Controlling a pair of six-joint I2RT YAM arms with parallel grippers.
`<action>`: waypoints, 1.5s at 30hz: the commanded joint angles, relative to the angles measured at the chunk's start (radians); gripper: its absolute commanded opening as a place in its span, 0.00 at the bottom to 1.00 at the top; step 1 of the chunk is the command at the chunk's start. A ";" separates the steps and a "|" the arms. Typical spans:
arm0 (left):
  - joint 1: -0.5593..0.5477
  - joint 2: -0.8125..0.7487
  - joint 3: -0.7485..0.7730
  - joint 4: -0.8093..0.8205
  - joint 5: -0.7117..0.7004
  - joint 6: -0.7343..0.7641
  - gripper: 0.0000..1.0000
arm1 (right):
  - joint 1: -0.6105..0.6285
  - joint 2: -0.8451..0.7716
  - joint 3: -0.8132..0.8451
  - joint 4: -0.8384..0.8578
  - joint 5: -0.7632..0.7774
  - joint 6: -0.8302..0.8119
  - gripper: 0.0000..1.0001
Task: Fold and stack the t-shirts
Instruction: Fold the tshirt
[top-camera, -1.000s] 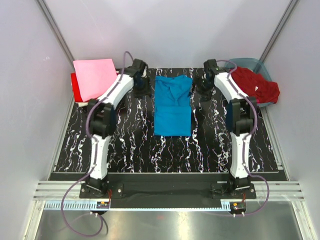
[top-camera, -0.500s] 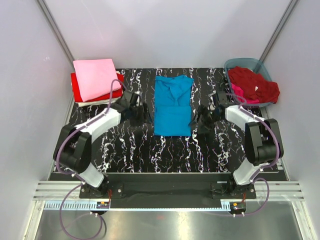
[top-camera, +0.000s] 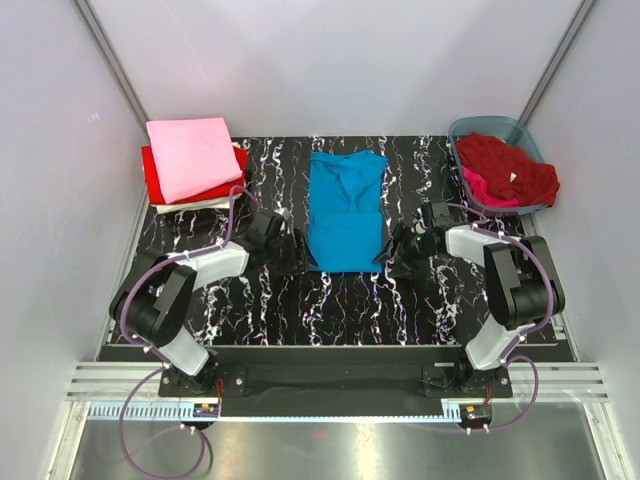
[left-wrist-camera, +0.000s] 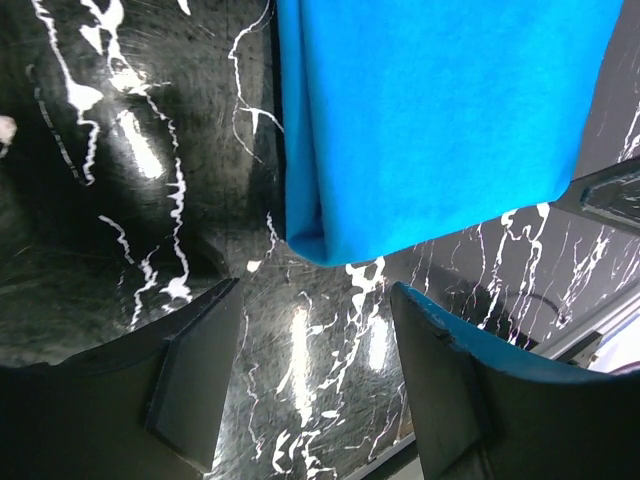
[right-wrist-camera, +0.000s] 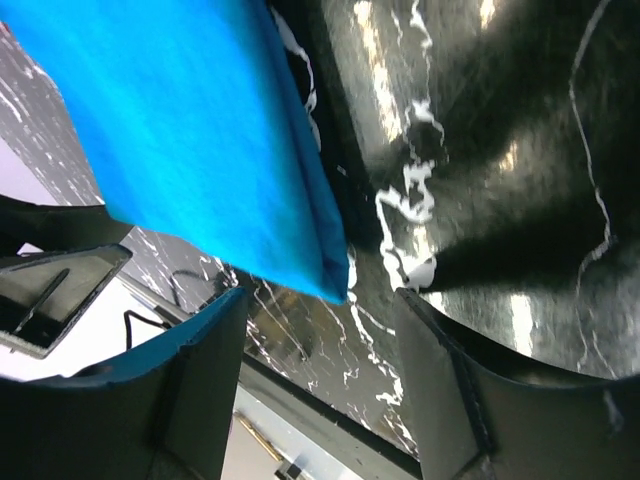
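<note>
The turquoise t-shirt (top-camera: 345, 212) lies folded into a long strip in the middle of the black marbled desk (top-camera: 330, 310). The left claw (top-camera: 291, 250) is low at the shirt's near left corner and the right claw (top-camera: 398, 250) at its near right corner. Both are spread wide, pinching nothing. A pink t-shirt (top-camera: 190, 155) tops the far-left stack. A dark red t-shirt (top-camera: 510, 165) lies heaped in the tub (top-camera: 462, 130) at far right.

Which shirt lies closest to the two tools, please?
The turquoise shirt, flat mid-table between the left tool and right tool; the others are stacked far left or piled in the tub.
</note>
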 joint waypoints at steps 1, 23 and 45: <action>-0.016 0.018 0.003 0.097 -0.011 -0.025 0.66 | 0.021 0.039 0.051 0.014 -0.014 0.000 0.66; -0.066 0.104 0.058 0.059 -0.117 -0.061 0.00 | 0.056 0.078 0.115 -0.047 0.026 -0.022 0.09; -0.571 -0.617 -0.086 -0.473 -0.460 -0.349 0.00 | 0.404 -0.962 -0.321 -0.337 0.219 0.346 0.00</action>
